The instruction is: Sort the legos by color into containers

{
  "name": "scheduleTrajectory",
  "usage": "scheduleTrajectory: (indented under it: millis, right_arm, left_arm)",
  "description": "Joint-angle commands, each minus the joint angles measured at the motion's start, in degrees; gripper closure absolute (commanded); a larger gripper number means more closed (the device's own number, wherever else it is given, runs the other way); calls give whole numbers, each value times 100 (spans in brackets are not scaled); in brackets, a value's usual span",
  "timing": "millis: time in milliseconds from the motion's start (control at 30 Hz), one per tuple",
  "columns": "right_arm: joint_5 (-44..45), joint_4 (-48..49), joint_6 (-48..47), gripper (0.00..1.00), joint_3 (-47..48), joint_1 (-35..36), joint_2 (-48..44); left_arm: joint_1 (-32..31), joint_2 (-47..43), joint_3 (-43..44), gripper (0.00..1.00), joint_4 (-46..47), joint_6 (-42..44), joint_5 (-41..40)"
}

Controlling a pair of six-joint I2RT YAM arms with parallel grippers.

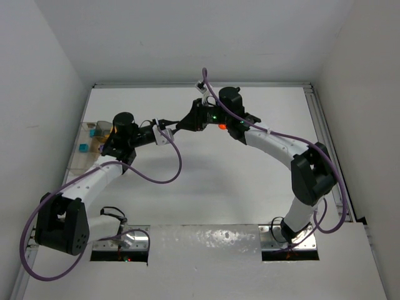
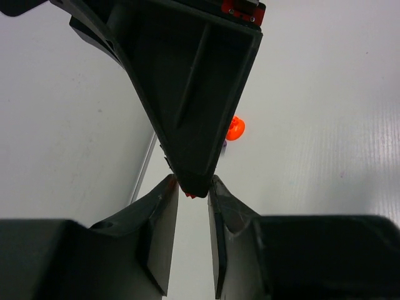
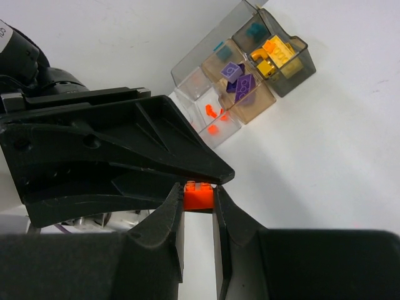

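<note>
The white tabletop (image 1: pixel 212 194), boxed in by plain white walls (image 1: pixel 50 75), carries the whole scene. Both arms reach over its middle, and their hands meet tip to tip above the surface.

The right hand (image 3: pixel 197 192) is clamped on an orange lego brick (image 3: pixel 199 199). The brick is pinched between its 2 fingers, with studs showing along its top edge in the right wrist view. The left hand (image 2: pixel 191 184) faces the same brick from the opposite side. Its fingers (image 2: pixel 164 225) stand narrow and flank the tip of the right hand, with a sliver of orange in the gap (I cannot tell whether its pads actually press on the brick).

A loose orange lego (image 2: pixel 235 128) lies on the tabletop beyond the hands, close under the right arm's wrist in the overhead view.

The compartmented tray (image 3: pixel 304 56) sits at the left edge of the tabletop, just beside the left arm and well apart from the held brick. Its clear bins already hold sorted pieces:
- Small orange bits (image 3: pixel 214 115) lie in 1 bin.
- Purple bricks (image 3: pixel 242 84) lie in the bin next to that.
- Yellow bricks (image 3: pixel 278 55) fill the corner bin, with an orange piece among them.
- Teal bricks (image 3: pixel 255 29) lie in 2 further bins.

Purple cables (image 1: pixel 169 169) loop off both arms.
</note>
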Motion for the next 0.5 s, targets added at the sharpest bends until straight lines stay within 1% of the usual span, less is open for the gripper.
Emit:
scheduleTrajectory:
  millis: [0, 100, 167, 233, 300, 333, 433, 467]
  right_arm:
    - [-206, 134, -42, 100, 38, -12, -95]
    - [-206, 99, -77, 100, 73, -3, -95]
    - [-206, 90, -86, 100, 82, -3, -87]
    - [-215, 90, -77, 100, 82, -12, -69]
    - [-223, 29, -94, 100, 82, -3, -60]
    - [-223, -6, -121, 99, 90, -12, -60]
    - [-215, -138, -165, 89, 99, -29, -60]
    - [-197, -208, -156, 82, 91, -38, -60]
  left_arm:
    - [-62, -261, 120, 76, 40, 119, 348]
    - [-53, -331, 120, 87, -101, 252, 401]
    - [-53, -349, 111, 90, -66, 182, 375]
    - [-62, -375, 76, 96, 160, -63, 253]
    - [-53, -384, 59, 100, 311, -327, 164]
    - [-61, -384, 59, 100, 303, -337, 120]
    - [-53, -375, 85, 100, 242, -530, -37]
    - [-61, -349, 85, 100, 198, -565, -73]
